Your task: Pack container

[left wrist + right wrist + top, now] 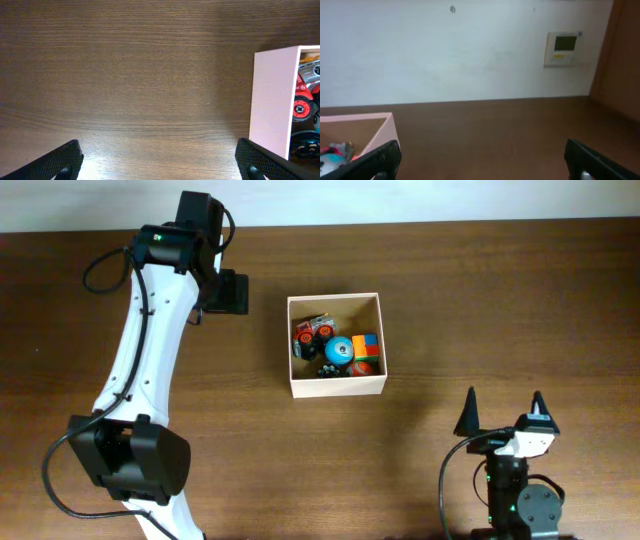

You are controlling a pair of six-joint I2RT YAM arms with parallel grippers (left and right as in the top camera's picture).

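The container (338,387), a square box with cream walls and a tan inside, sits mid-table. It holds a red toy truck (313,332), a blue round toy (340,350) and coloured blocks (366,346). My left gripper (232,292) hovers just left of the box's far corner, open and empty. In the left wrist view the left gripper (160,162) spans bare wood, with the container wall (272,100) and the truck (307,85) at the right edge. My right gripper (503,412) stands open and empty near the front right; through the right gripper (482,160) the container corner (380,132) shows at lower left.
The left arm's white links run from its base (130,465) at the front left up to the far side. The right arm's base (520,500) sits at the front edge. A pale wall with a small control panel (562,48) lies beyond the table.
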